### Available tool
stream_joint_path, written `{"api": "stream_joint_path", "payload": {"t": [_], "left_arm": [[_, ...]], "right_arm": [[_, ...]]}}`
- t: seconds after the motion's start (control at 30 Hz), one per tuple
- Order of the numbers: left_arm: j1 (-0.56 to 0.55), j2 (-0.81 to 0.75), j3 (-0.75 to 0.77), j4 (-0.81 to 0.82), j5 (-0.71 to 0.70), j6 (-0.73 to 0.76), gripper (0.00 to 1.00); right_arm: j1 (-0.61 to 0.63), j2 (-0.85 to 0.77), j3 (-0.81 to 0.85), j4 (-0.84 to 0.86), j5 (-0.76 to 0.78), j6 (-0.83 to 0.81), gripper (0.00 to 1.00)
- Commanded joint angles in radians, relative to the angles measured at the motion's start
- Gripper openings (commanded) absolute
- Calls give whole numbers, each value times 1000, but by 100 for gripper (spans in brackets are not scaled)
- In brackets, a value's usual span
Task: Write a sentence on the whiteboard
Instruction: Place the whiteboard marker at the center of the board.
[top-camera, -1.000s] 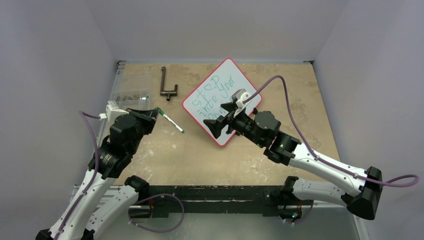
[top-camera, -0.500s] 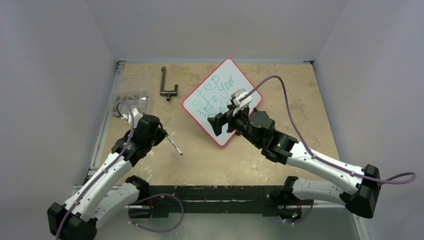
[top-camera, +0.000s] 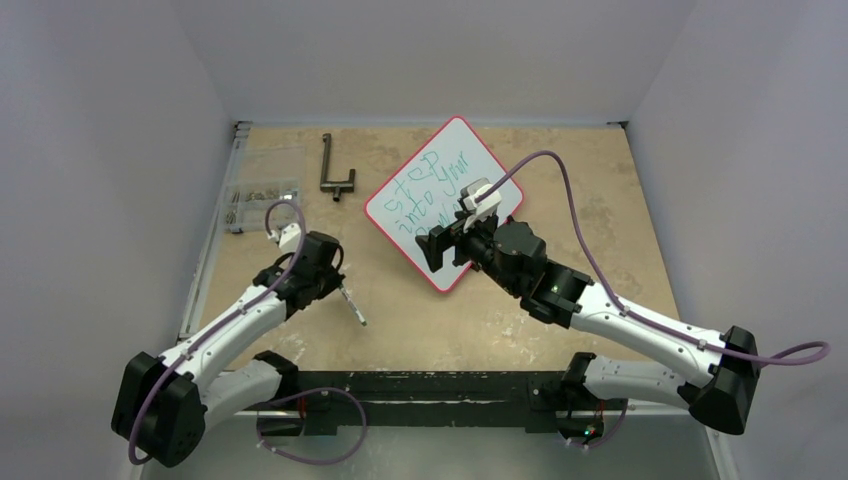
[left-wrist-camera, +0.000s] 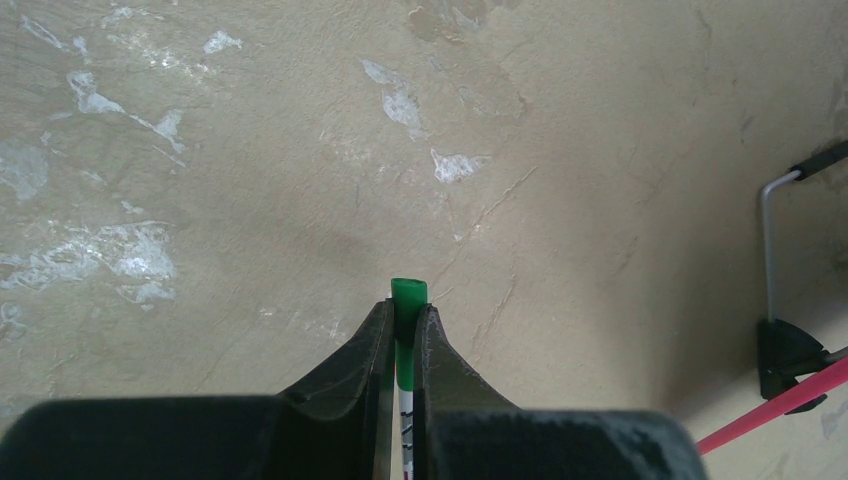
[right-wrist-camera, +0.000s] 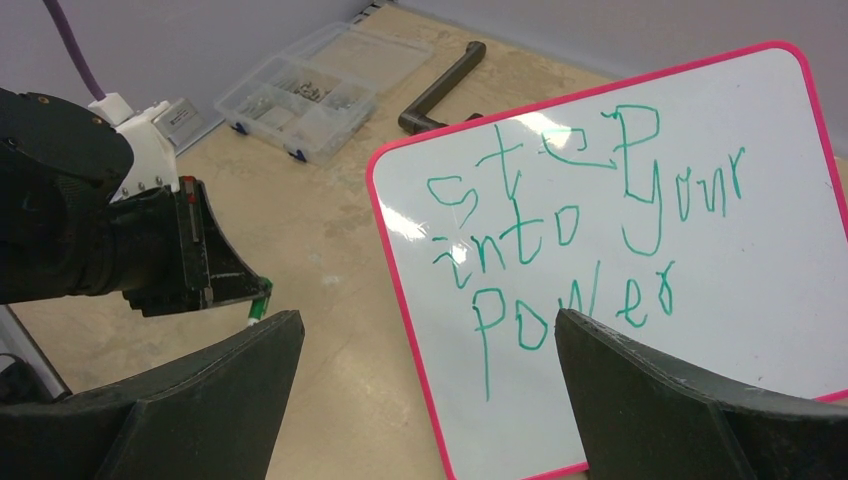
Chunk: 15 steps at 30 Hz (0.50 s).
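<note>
The left fingers (left-wrist-camera: 390, 335) are clamping a green marker (left-wrist-camera: 407, 297) above the near-left bench (top-camera: 560, 190). The right fingers (top-camera: 443, 243) are gaping wide over the whiteboard (top-camera: 445, 185), which is sitting far-centre and bearing the sentence (right-wrist-camera: 560, 215).

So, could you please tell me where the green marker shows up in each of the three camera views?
Top external: left of centre, the marker juts from the left gripper toward the near edge.
Left wrist: bottom centre, its green end poking out between the shut fingers.
Right wrist: low, left of centre, at the left gripper's tip.
Shared landmark: the whiteboard; the left wrist view shows only its red rim, lower right.
</note>
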<state>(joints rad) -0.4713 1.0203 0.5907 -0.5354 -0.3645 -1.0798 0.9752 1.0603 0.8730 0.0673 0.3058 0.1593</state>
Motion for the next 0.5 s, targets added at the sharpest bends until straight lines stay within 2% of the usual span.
{"api": "stream_joint_path", "payload": {"t": [0.0,0.2,0.4,0.47], "left_arm": [[4,17,-9,47,-5,23,0],[3,48,-6,34,-14,14,0],[3,60,-1,40,-1,25,15],[3,55,4,34,3,31,23]], "right_arm": [[0,-2,21,22,32,16,99],[0,1,21,17,35,19,99],[0,0,21,12,35,23,99],[0,-2,23,7,35,25,99]]}}
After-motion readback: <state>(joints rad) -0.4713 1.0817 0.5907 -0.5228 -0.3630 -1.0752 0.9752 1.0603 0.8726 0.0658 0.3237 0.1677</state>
